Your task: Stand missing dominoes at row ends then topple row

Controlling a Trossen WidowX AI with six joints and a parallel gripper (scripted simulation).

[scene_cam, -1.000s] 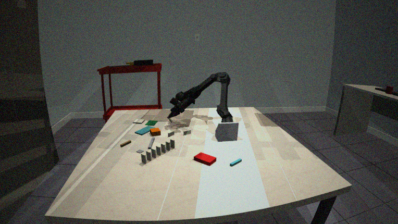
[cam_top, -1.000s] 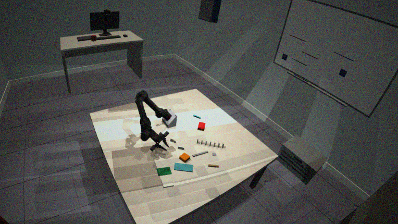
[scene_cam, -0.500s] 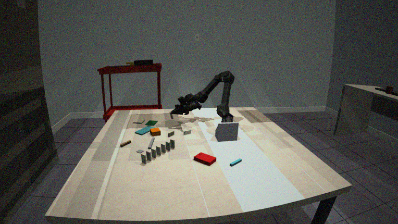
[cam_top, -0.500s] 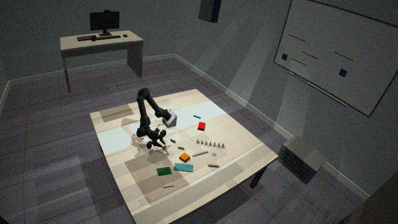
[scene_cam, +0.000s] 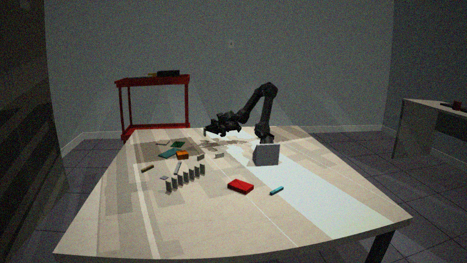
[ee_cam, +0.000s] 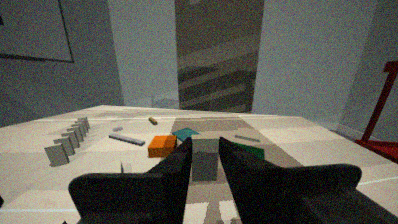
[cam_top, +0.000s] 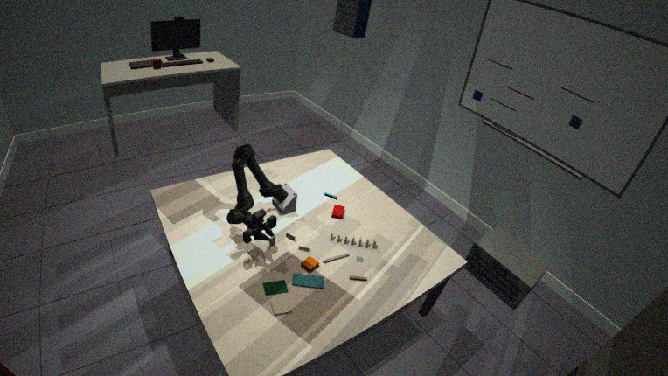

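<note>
The end effector (cam_top: 272, 240) (scene_cam: 205, 129) (ee_cam: 204, 141) is clamped on a gray domino (cam_top: 272, 242) (scene_cam: 205, 132) (ee_cam: 205, 162), which hangs upright between its fingertips at the lower middle of the wrist view, raised over the worktop (cam_top: 397, 224) (scene_cam: 195, 225) (ee_cam: 310, 140). In the top view it sits left of center; in the exterior view, just above the middle. The row of seven standing dominoes (cam_top: 353, 241) (scene_cam: 186, 176) (ee_cam: 57, 155) is right of center in the top view and at the left of the wrist view — well apart from the end effector. Two loose dominoes, one (cam_top: 290, 236) (scene_cam: 219, 155) nearer the arm and another (cam_top: 304, 248) (scene_cam: 200, 157) nearer the orange block (cam_top: 309, 263) (scene_cam: 182, 155) (ee_cam: 162, 146), lie near the center of the top view. A red block (cam_top: 338, 211) (scene_cam: 240, 186) lies right of center there, and a teal slab (cam_top: 308, 281) (scene_cam: 169, 153) (ee_cam: 185, 134) lies beside a green one (cam_top: 274, 287) (scene_cam: 177, 144) (ee_cam: 251, 151) in the lower middle.
</note>
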